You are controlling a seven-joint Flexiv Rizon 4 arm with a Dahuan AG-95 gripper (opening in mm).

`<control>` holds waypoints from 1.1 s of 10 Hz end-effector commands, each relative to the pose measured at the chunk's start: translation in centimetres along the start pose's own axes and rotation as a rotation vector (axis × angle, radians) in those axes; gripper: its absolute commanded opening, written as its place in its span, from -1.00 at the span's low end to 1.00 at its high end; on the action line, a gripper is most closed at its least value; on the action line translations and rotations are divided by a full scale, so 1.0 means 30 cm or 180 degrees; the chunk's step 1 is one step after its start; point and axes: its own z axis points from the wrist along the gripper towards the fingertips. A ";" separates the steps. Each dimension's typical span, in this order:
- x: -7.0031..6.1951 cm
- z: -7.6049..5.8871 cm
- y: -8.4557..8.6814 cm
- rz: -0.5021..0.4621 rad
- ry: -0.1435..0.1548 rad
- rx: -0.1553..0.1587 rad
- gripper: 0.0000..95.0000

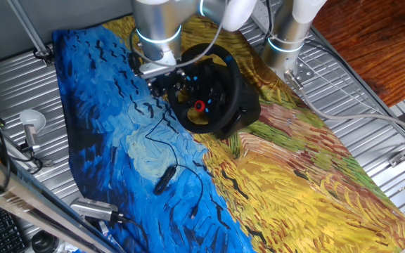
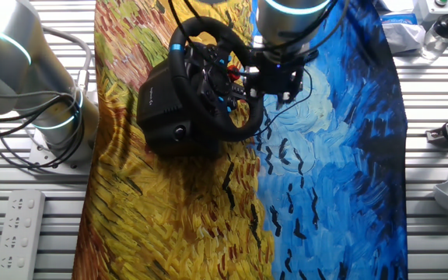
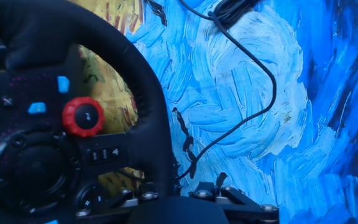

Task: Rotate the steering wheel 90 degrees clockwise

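So the whole table (image 1: 371, 98) is ribbed metal with a painted cloth (image 1: 287, 183) draped down the middle, half swirly blue, half wheat yellow, and we've got the steering wheel (image 1: 220, 88) parked toward the far end of that cloth, right about where the two colours meet, its bulky black base (image 2: 158, 105) sitting on the yellow side. The wheel face tilts out toward the blue half, and that's the side our gripper (image 2: 277, 78) is on, tucked right up against the rim (image 3: 148, 106). In the hand view the rim runs as a thick arc up the left of the picture, with the hub's red knob (image 3: 83, 116) and blue-lit buttons (image 3: 63, 83) just inside it, so from the jaws the wheel lies to that side and very close. Honestly we can't tell how the jaws stand or whether they're on the rim at all: the fingers are mostly hidden by the wrist in both fixed views and barely peek in at the bottom of the hand view. Our guess is the turn needs a grip on that near stretch of rim, swept around the hub. A thin black cable (image 3: 253, 74) snakes over the blue cloth nearby to a small black bundle of its own cord, so watch for snags.
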 end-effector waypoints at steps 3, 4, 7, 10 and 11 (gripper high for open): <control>0.005 0.028 0.004 -0.0098 -0.0011 0.0000 0.20; 0.005 0.034 0.006 -0.0125 -0.0020 -0.0005 0.20; 0.012 0.049 0.028 -0.0174 -0.0110 -0.0033 0.20; 0.018 0.060 0.049 -0.0218 -0.0133 -0.0051 0.20; 0.019 0.063 0.054 -0.0222 -0.0148 -0.0059 0.20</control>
